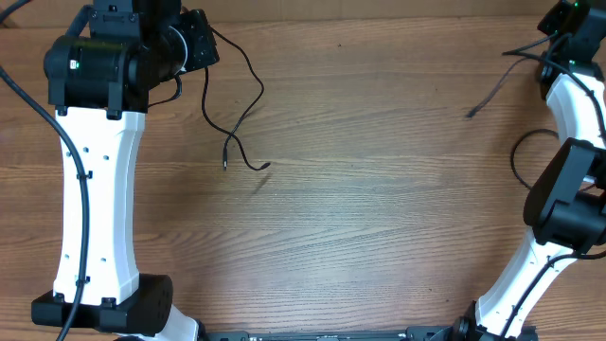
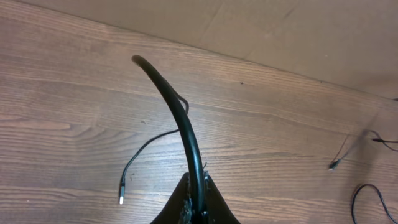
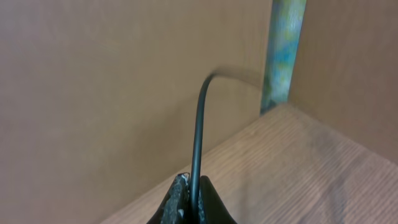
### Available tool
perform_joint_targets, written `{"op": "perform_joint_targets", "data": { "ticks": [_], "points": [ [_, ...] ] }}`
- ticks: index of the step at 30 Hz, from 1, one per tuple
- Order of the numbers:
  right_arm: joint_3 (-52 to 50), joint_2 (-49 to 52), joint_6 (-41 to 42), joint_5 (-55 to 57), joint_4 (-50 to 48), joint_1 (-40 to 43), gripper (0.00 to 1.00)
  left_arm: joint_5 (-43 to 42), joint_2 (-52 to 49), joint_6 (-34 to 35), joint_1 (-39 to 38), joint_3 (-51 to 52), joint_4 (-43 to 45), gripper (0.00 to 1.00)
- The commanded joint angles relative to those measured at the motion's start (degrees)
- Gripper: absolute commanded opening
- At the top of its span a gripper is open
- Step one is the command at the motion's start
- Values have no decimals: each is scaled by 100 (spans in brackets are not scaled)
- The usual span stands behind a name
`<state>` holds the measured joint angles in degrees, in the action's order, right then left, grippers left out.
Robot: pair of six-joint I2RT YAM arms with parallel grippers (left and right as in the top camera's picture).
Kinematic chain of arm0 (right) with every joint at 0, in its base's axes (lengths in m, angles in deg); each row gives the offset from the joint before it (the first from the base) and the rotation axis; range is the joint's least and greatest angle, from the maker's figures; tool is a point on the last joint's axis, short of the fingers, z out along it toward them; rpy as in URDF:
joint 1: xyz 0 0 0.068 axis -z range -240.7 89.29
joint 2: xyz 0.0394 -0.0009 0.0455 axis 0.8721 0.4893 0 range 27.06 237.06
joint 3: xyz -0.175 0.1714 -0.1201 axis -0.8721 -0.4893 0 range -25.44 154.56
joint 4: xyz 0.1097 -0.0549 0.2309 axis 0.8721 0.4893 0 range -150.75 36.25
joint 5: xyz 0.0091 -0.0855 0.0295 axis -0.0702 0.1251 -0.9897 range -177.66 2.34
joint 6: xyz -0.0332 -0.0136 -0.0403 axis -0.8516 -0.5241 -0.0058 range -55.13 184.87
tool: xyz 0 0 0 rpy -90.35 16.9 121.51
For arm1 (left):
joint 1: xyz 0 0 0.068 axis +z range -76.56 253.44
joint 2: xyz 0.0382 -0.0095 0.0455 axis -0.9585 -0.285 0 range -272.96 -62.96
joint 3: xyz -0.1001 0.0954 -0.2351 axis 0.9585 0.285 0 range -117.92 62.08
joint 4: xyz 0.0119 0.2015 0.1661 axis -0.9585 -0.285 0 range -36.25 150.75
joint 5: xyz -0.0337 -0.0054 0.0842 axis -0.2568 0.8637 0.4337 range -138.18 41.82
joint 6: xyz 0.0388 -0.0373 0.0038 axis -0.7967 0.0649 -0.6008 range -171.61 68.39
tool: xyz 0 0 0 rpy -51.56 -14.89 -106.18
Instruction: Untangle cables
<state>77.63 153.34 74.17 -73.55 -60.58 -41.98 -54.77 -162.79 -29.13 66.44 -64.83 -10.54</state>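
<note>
left wrist view: left gripper [image 2: 196,210] clamped tight on a thin black cord, the left cable [image 2: 180,118]. it arcs up from the fingertips, clear of the wood table [image 2: 68,130]. a lower stretch lies ahead of the gripper and ends in a small plug [image 2: 121,199] to the left of the fingers.

the overhead view alone shows the whole run: held mid-length, loose bends trailing from the gripper, one end on the wood, the other up in the air.

right wrist view: right gripper [image 3: 189,202] pinched shut on the right cable [image 3: 198,137]. the cord rises straight out of the fingertips, then bends right. behind it are a brown wall, the table corner and a mottled blue-green post [image 3: 283,50]. the overhead and left wrist views show its free tip, out from the gripper toward the table's middle.

pose: left arm stretched long to the far edge. right arm folded at the elbow, with the wrist at the far right corner.

count: two arms, two grippers, two cables, one per gripper, well apart.
</note>
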Motion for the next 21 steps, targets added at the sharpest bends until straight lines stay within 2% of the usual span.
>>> {"op": "perform_joint_targets", "data": {
  "ticks": [1, 2, 4, 6, 7, 8, 9, 10, 18, 21],
  "points": [
    [2, 269, 153, -35, 496, -7, 5, 61, -15, 92, -20, -74, -28, 4],
    [2, 299, 155, -35, 656, -7, 10, 61, -15, 92, -37, -74, -24, 4],
    [7, 304, 149, -50, 920, -24, 28, 63, -15, 90, -87, -74, 15, 4],
    [15, 227, 74, -192, 1034, -52, 54, 61, -15, 92, -129, -74, 107, 4],
    [17, 138, 22, -286, 1106, -76, 73, 57, -15, 94, -157, -74, 173, 4],
    [17, 0, 20, -369, 1193, -111, 84, 57, -15, 94, -212, -74, 258, 5],
    [20, -96, 22, -413, 1239, -138, 88, 57, -15, 94, -260, -74, 319, 4],
    [20, -260, 22, -498, 1296, -175, 100, 59, -20, 92, -330, -74, 413, 4],
    [20, -1633, -46, -581, 1628, -361, 100, -9, -107, 90, -938, -74, 1095, 4],
    [20, -2111, -46, -564, 1709, -345, 100, -664, -138, 39, -1196, -74, 1515, 4]
  ]
}}
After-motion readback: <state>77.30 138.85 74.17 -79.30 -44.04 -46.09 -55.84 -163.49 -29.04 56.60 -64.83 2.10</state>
